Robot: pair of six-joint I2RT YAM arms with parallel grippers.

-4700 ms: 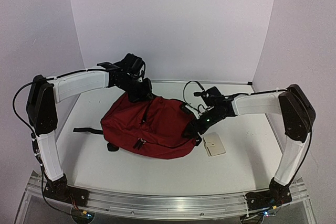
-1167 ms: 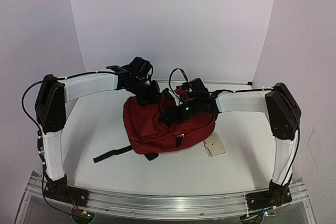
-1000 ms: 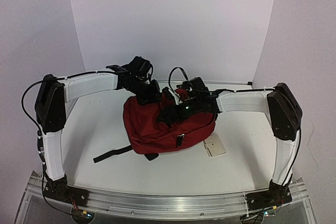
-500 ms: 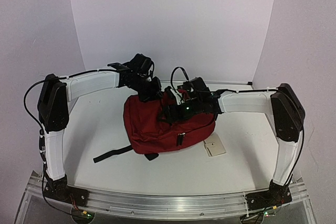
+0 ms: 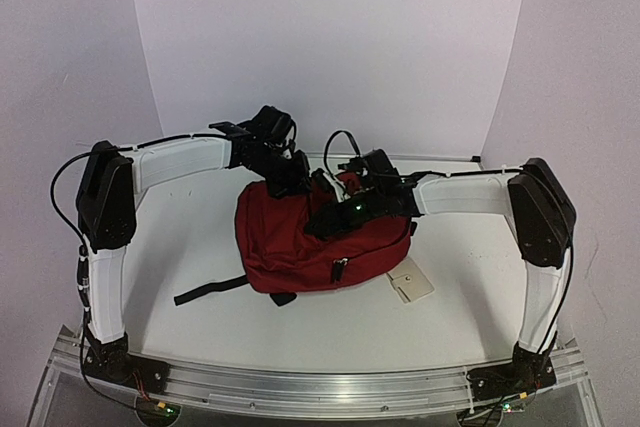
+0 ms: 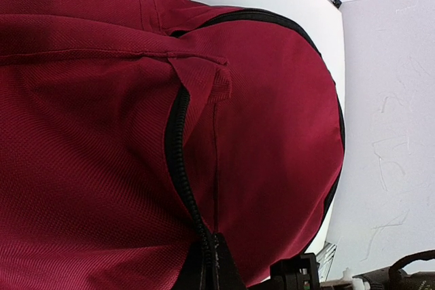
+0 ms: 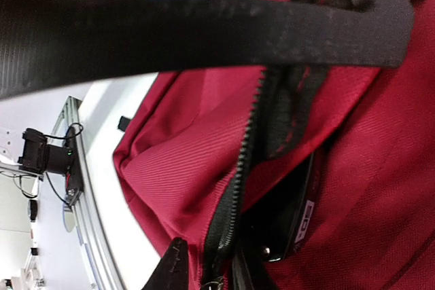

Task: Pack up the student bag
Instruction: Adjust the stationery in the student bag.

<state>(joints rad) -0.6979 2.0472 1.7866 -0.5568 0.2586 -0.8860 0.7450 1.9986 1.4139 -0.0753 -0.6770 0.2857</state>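
On table (image 5: pixel 190 237) centre — student bag (image 5: pixel 300 247) bunched upright. At its top far edge, left gripper (image 5: pixel 287 183) is closed, clamped on the zipper seam (image 6: pixel 178 161). Further right, right gripper (image 7: pixel 211 266) fingers straddle the open zipper (image 7: pixel 248 140) — gripping or not, cannot tell.

The student bag (image 5: pixel 320 247) sits centred on the table (image 5: pixel 480 292). Its strap (image 5: pixel 210 290) trails front-left; a pad (image 5: pixel 411 280) lies by its front-right corner.

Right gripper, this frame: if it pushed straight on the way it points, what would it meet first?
The black zipper of the student bag, lying between the fingertips of the right gripper. Just past it, probably the dark flat item inside the opening; depth there is unclear.
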